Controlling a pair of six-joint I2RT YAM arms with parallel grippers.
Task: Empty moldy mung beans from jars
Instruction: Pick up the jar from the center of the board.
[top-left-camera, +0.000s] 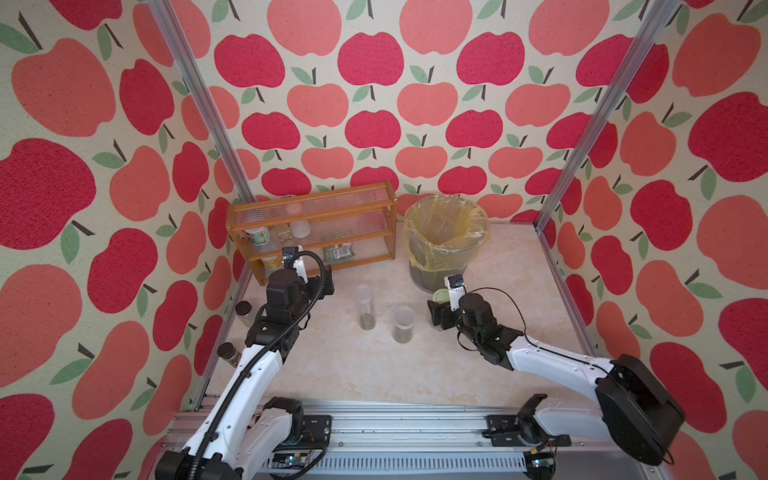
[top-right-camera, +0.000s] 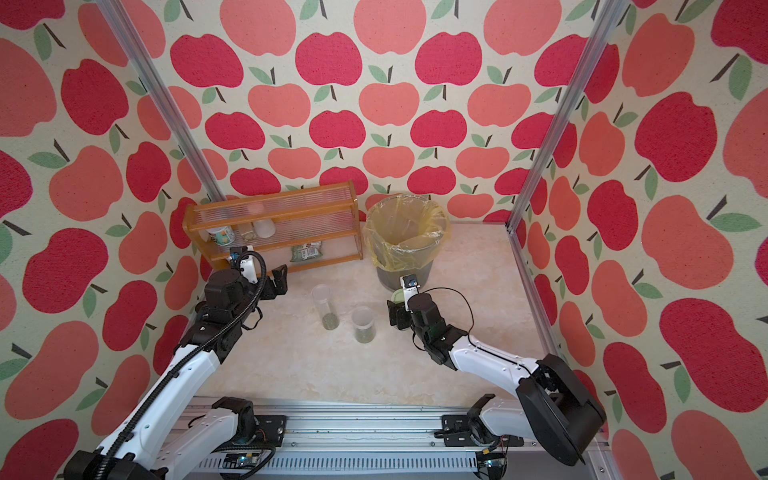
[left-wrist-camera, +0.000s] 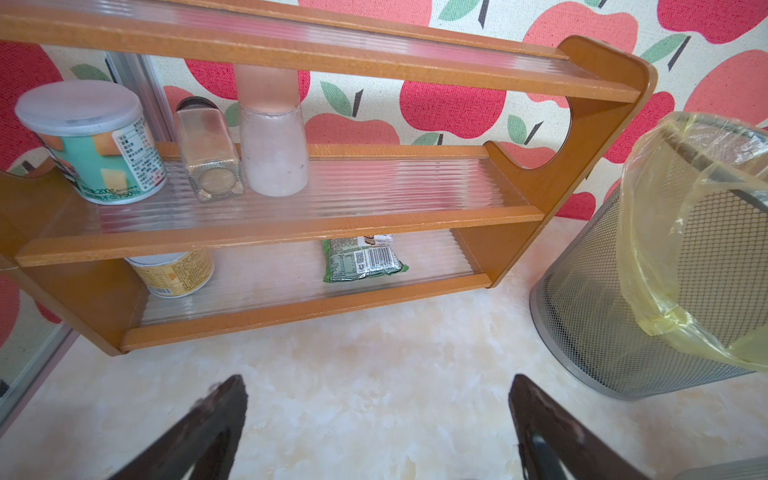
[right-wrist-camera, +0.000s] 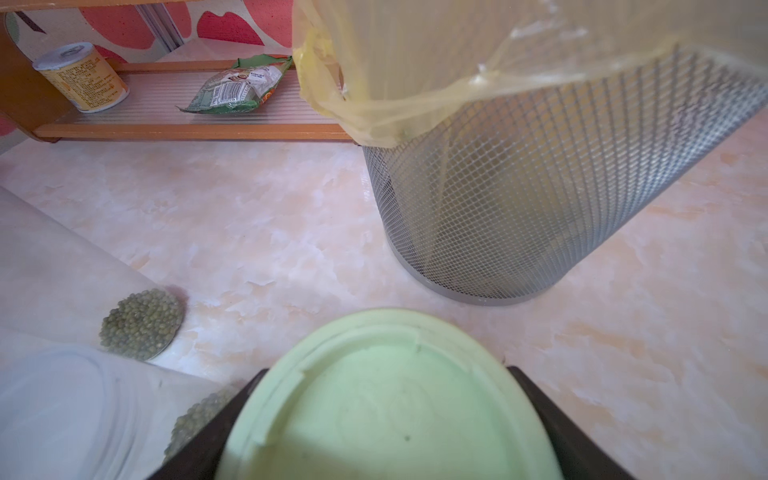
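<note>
Two clear jars stand mid-table in both top views. One is a tall narrow jar (top-left-camera: 364, 307) (top-right-camera: 325, 307), the other a shorter jar with a frosted lid (top-left-camera: 403, 324) (top-right-camera: 363, 324). Mung beans (right-wrist-camera: 141, 324) lie in a low heap at the bottom of each. My right gripper (top-left-camera: 441, 313) (right-wrist-camera: 384, 415) is shut on the wider jar by its pale green lid (top-left-camera: 439, 296) (right-wrist-camera: 386, 407), just in front of the bin. That jar's body and contents are hidden. My left gripper (top-left-camera: 328, 284) (left-wrist-camera: 376, 399) hangs open and empty above the table, before the shelf.
A mesh bin (top-left-camera: 446, 245) (right-wrist-camera: 519, 199) lined with a yellow bag stands at the back right. A wooden shelf (top-left-camera: 316, 226) (left-wrist-camera: 291, 224) at the back left holds cans, bottles and a green packet. Two small dark-lidded jars (top-left-camera: 243, 309) sit by the left wall.
</note>
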